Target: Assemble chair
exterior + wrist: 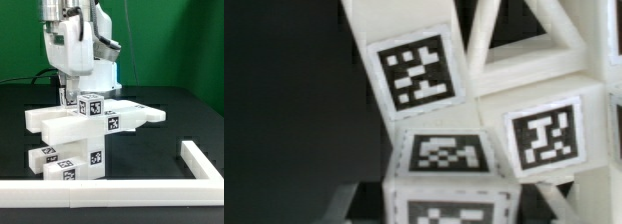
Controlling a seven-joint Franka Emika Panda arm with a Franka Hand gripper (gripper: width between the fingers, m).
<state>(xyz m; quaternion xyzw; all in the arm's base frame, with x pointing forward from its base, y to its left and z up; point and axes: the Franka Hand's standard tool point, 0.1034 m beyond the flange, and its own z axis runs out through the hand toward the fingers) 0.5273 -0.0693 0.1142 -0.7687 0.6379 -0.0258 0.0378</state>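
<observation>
The chair's white tagged parts stand in a stack in the middle of the exterior view. A flat seat panel (120, 118) lies across notched pieces (68, 160), and a small cube-ended leg (91, 104) stands on top. My gripper (68, 94) hangs from above at the stack's left end, next to that leg. In the wrist view a tagged cube (446, 190) sits between my gripper's (446, 208) dark fingers (349, 198). The one finger I can make out is against the cube. The other finger is not clear. The jaws are closed on the cube.
The long white L-shaped border rail (150, 188) runs along the front of the black table and turns back at the exterior view's right (200, 160). A green wall stands behind. The arm's white body (75, 40) towers over the stack.
</observation>
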